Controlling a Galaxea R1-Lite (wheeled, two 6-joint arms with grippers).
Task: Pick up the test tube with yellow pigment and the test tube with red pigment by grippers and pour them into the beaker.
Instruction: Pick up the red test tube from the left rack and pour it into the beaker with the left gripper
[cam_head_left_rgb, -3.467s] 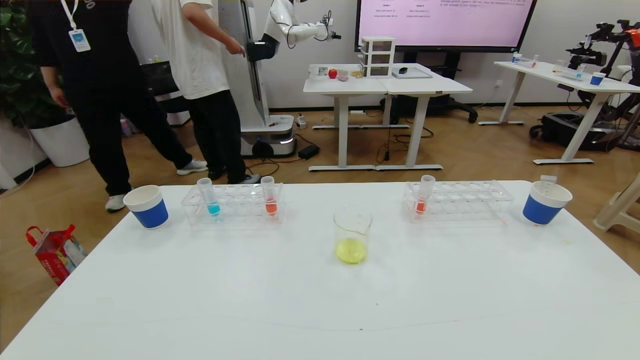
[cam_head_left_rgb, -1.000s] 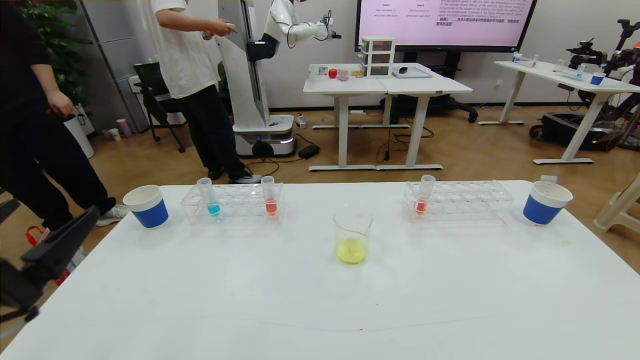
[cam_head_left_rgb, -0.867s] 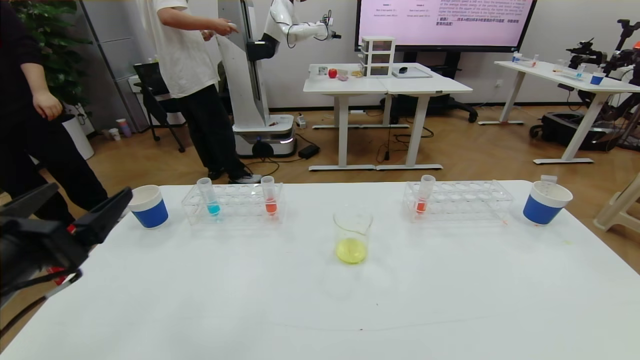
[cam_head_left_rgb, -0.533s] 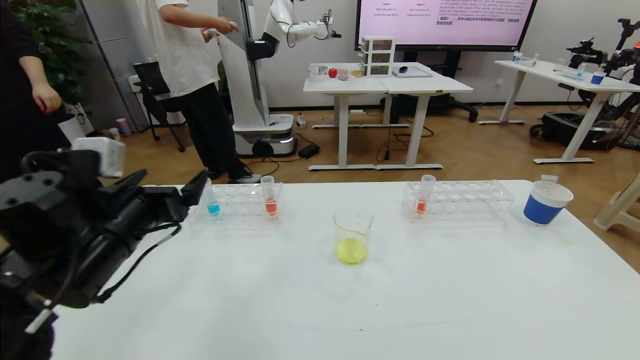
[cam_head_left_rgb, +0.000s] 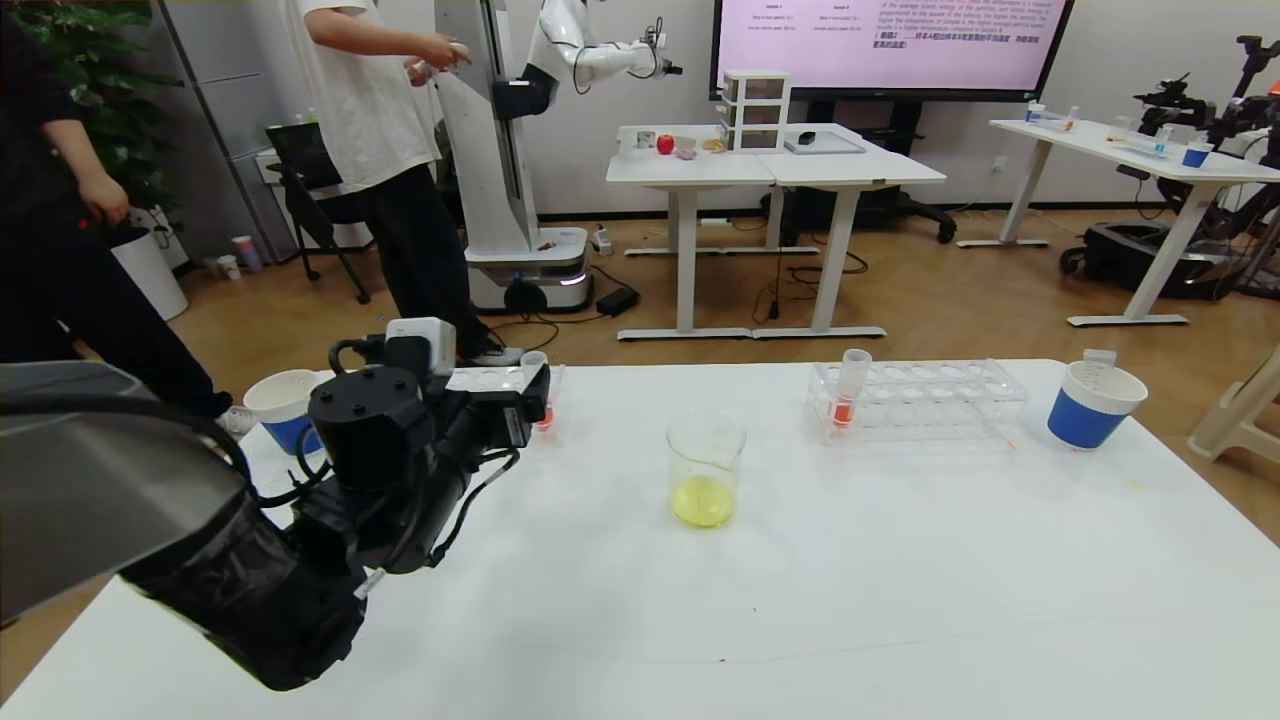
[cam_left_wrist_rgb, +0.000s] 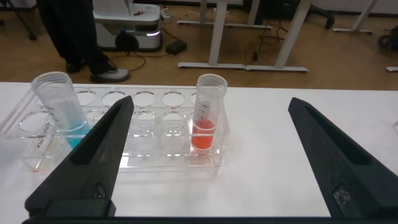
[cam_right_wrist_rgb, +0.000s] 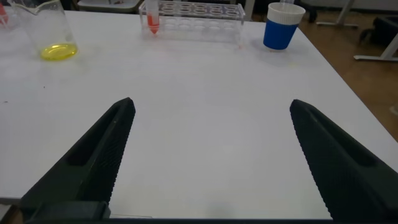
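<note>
White table (cam_head_left_rgb: 900, 600) in office-lab with wood floor, wall screen. Left gripper (cam_left_wrist_rgb: 208, 162) jaws wide, empty, facing left rack's red-pigment test tube (cam_left_wrist_rgb: 207, 115). Beaker (cam_head_left_rgb: 705, 468) mid-table, yellow liquid inside. Right gripper (cam_right_wrist_rgb: 208, 162) wide, empty, above bare tabletop.

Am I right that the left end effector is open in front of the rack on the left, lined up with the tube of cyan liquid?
Not quite. The left end effector is open before that rack, but the left wrist view shows it lined up with the test tube with red pigment; the cyan tube stands off to one side.
</note>
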